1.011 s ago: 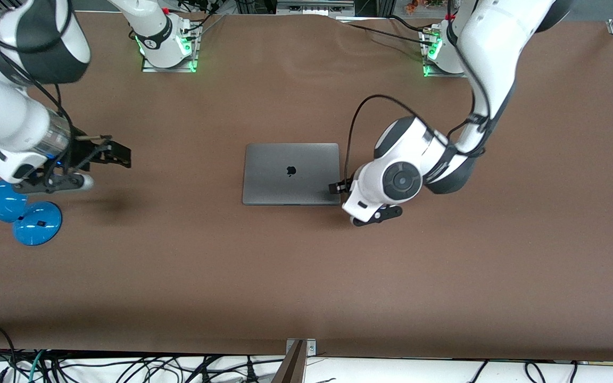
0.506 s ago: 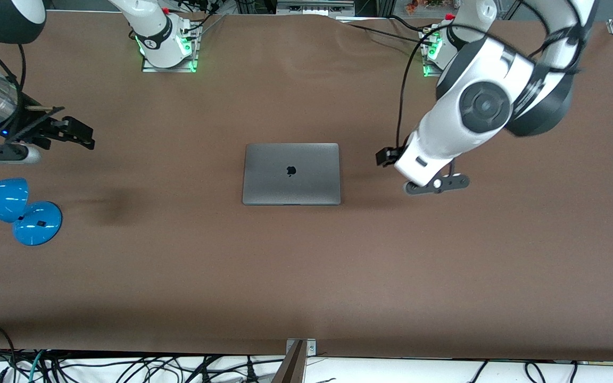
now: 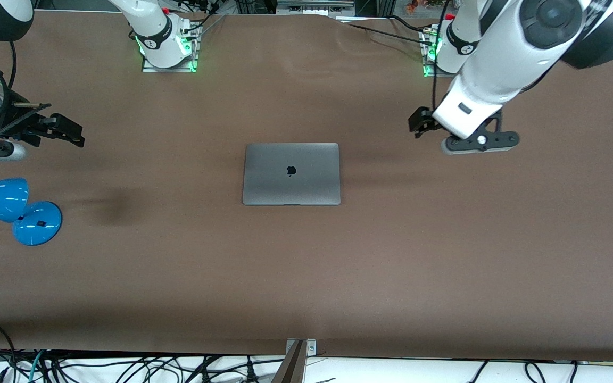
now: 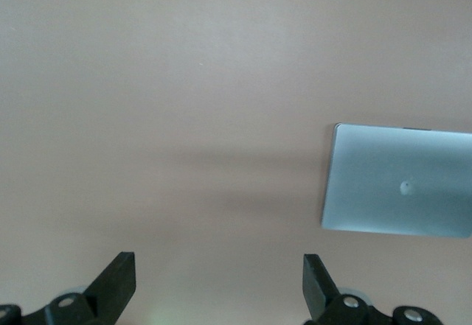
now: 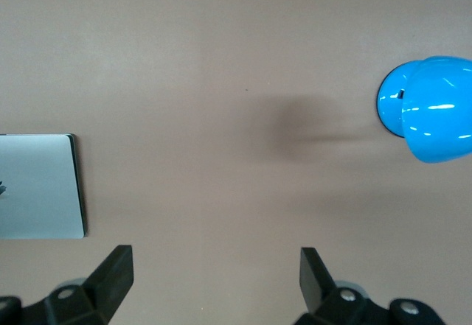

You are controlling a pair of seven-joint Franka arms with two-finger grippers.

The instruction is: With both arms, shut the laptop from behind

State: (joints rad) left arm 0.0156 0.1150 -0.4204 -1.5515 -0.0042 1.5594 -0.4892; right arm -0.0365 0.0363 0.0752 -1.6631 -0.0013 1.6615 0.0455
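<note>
The space-grey laptop (image 3: 291, 173) lies shut and flat in the middle of the brown table (image 3: 306, 276), with the dark apple logo on its lid facing up. It also shows in the left wrist view (image 4: 402, 181) and the right wrist view (image 5: 37, 185). My left gripper (image 3: 418, 123) is open and empty, up in the air over bare table toward the left arm's end, apart from the laptop. Its jaws stand wide in the left wrist view (image 4: 218, 266). My right gripper (image 3: 67, 133) is open and empty over bare table toward the right arm's end (image 5: 215, 259).
A blue desk lamp (image 3: 14, 205) lies on the table at the right arm's end, nearer the front camera than the right gripper; it also shows in the right wrist view (image 5: 431, 111). The arm bases (image 3: 168, 42) stand at the table's back edge. Cables hang along the front edge.
My left gripper has risen from the laptop's edge and drawn back toward the left arm's base. My right gripper has drawn farther toward the right arm's end. The laptop has not moved.
</note>
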